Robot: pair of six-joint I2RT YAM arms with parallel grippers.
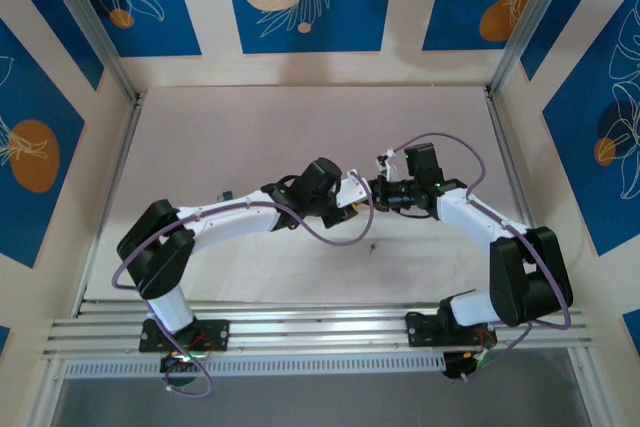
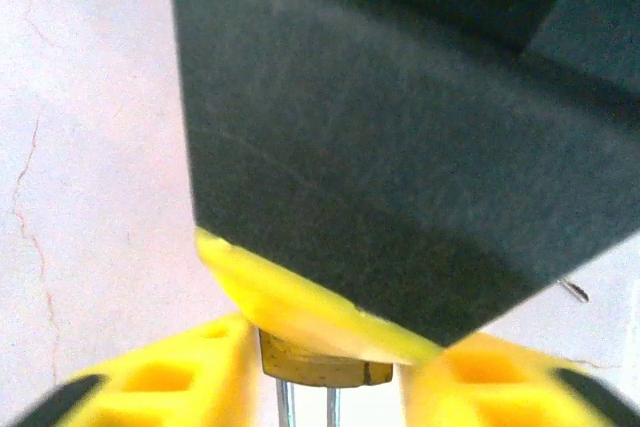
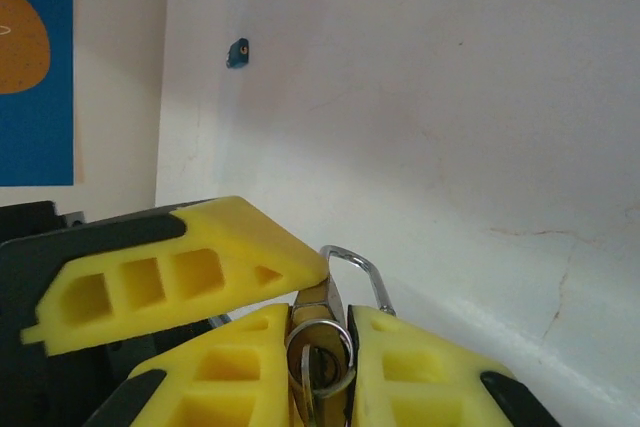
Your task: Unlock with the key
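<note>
Two arms nose to nose mid-frame, padlock stuck between them

In the top view we see the left tool (image 1: 348, 195) and the right tool (image 1: 378, 190) meeting just right of centre over the pale tabletop (image 1: 250, 137). From the right wrist, the brass padlock (image 3: 318, 299) sits at bottom centre, with its silver shackle (image 3: 358, 269) poking up and its key ring (image 3: 322, 345) facing the lens. The right tool's yellow fingers (image 3: 420, 377) are pinched narrow on it. From the left wrist, the brass sits between the left tool's fingers at the bottom edge, but we can't tell if they're gripping or loose.
</note>
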